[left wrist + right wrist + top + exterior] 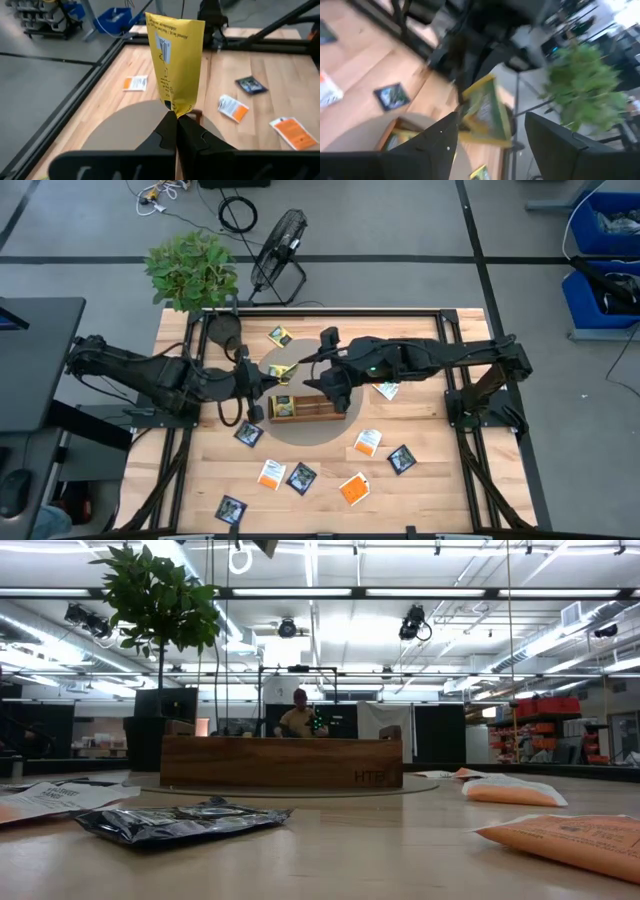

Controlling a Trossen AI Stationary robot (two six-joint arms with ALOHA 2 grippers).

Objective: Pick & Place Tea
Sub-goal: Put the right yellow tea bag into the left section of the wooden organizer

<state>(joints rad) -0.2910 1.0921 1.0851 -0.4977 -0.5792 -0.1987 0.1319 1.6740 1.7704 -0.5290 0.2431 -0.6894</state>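
Note:
A yellow-green tea sachet [175,55] [283,370] is up in the air over the grey round mat [330,435], with my left gripper [177,131] [266,378] shut on it. My right gripper [492,137] [318,385] is open and faces that sachet [485,112] from the table's right. The sachet shows ahead between its fingers, apart from them. A long wooden tray [305,408] [280,762] rests on the mat just nearside of both grippers. Several navy, orange and yellow sachets lie flat on the table, such as an orange one [368,442]. My left gripper pinches the yellow-green sachet's end edge [176,107] between its two fingers. The fingers come from the table's left, slanting a little downward. The sachet sticks out beyond the fingertips, lifted clear of the mat and the tray.
Loose sachets lie on the near half of the table: navy ones [248,433] [401,459] [230,508], orange ones [271,473] [354,488]. A yellow one [280,336] lies toward the far side. A potted plant [192,272] stands at the far left corner. A person [297,718] is in the room beyond.

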